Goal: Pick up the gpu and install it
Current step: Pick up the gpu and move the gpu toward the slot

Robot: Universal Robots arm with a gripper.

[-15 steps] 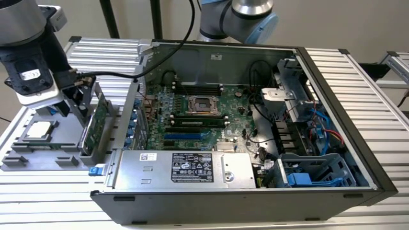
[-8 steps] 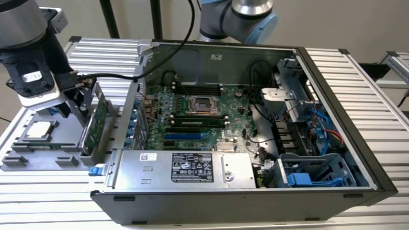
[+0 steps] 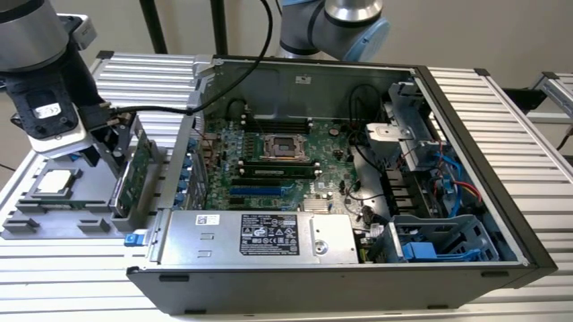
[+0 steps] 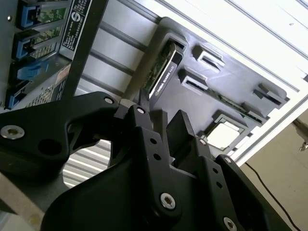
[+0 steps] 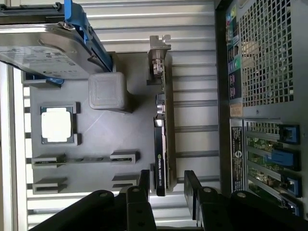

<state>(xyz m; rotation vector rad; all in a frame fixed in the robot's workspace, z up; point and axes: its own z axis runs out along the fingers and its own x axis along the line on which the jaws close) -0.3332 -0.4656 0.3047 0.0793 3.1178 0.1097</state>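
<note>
Installation was wholly undone: the gpu (image 5: 161, 139) stood on edge in its grey holder tray (image 5: 96, 134), the gripper (image 5: 168, 175) open, fingers either side of its end, not clamped.

One robot arm, with a grey and pale blue joint (image 3: 345, 20) at the top middle of the exterior view. Its thick grey wrist (image 3: 31, 33) sits at the exterior view's upper left. Below the wrist, the black gripper (image 3: 106, 161) points straight down. In both wrist views, its two black fingers (image 5: 193, 185) are parted, with a clear gap between them.
</note>
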